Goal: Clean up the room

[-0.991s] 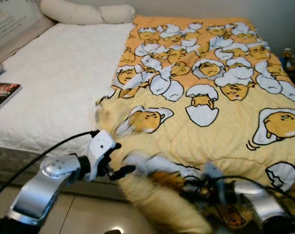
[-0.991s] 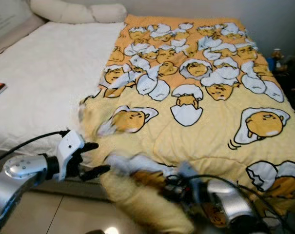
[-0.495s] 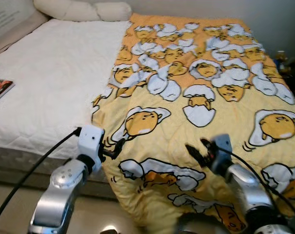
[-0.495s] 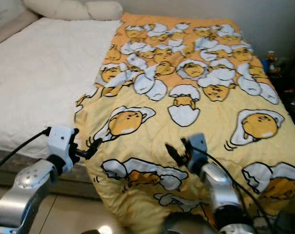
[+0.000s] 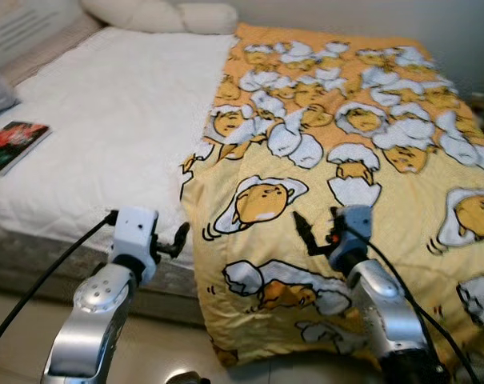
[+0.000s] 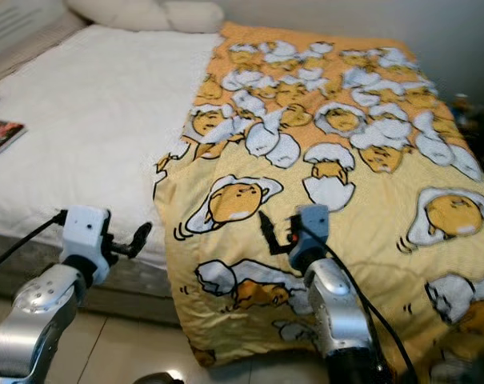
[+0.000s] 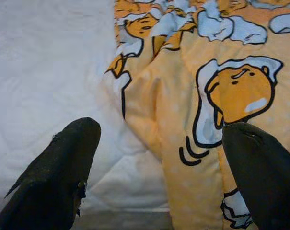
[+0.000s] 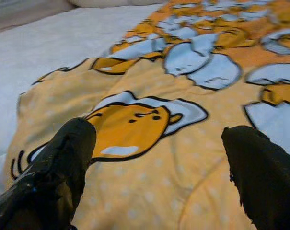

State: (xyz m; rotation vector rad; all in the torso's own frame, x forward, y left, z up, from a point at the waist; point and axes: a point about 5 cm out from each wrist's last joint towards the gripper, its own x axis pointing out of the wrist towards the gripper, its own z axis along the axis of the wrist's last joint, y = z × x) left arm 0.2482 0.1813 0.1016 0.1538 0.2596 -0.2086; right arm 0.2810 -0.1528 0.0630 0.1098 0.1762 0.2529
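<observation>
Left eye view, one yellow blanket (image 5: 362, 160), one book (image 5: 14, 146), two pillows (image 5: 158, 14), left end effector (image 5: 180, 237) and right end effector (image 5: 306, 238) both spread, empty.

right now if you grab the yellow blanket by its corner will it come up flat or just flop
Probably flop: the yellow blanket drapes limply over the bed's edge and shows soft folds. Its quilted look suggests some bulk, so the rest would likely drag. The open left gripper hovers beside its edge.

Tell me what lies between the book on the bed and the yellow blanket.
In the left eye view, only bare white mattress lies between the book near the bed's left edge and the yellow blanket covering the right side.
</observation>
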